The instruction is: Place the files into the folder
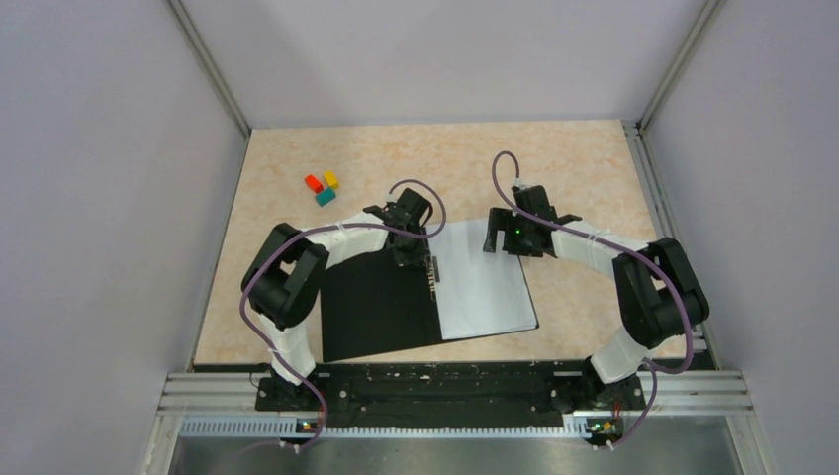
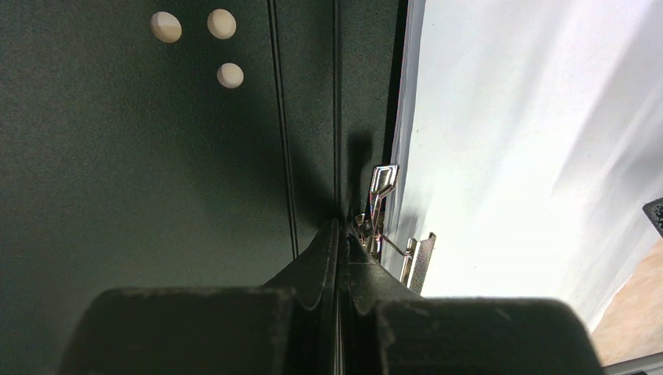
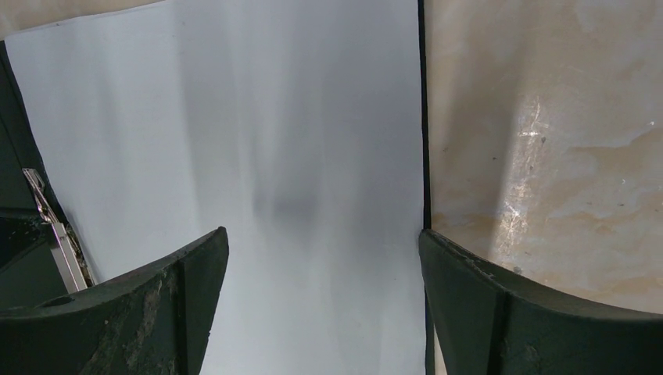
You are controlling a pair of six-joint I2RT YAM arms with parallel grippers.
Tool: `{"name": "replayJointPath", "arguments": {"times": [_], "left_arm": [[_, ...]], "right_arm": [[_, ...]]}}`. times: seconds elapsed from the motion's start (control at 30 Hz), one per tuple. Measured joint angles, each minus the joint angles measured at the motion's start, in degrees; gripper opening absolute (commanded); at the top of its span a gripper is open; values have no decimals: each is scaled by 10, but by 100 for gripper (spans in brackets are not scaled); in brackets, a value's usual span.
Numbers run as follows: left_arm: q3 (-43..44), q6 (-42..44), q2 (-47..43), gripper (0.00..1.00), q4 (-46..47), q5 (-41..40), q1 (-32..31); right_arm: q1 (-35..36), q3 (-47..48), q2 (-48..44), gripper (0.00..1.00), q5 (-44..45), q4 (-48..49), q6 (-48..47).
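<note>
White, plain rectangular paper sheets, the files (image 1: 485, 287), lie flat on the 3 o'clock half of the thin folder (image 1: 381, 307), which is spread open on the beige marbled table (image 1: 574, 168) with its black inside facing up. The 9 o'clock half is bare. The sheets' long axis runs parallel to the spine, roughly 6 to 12 o'clock, with the far end leaning slightly toward 11. The shiny metal spine clip (image 2: 383, 211) sits just at their inner edge. Whether it already clamps them cannot be told. The left gripper (image 2: 340, 234) has its jaws pressed together with nothing between them, its tip on the spine crease beside the clip, probably serving as a single blunt finger to work the lever or pin the folder. The right gripper (image 3: 322, 242) is spread wide and empty, straddling the sheets' outer long edge toward 1 o'clock, apparently placed to steady or square the paper.
</note>
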Motion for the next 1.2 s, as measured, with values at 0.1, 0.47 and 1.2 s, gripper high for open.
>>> {"name": "replayJointPath", "arguments": {"times": [0.1,0.47,1.2], "left_arm": [[0,0,0,2,0,0,0],[0,2,0,2,0,2,1],[4,17,3,12,0,8,6]], "right_arm": [[0,0,0,90,4,-1,0],[0,0,0,90,1,-2,0],[1,7,0,91,10,-26,-3]]}}
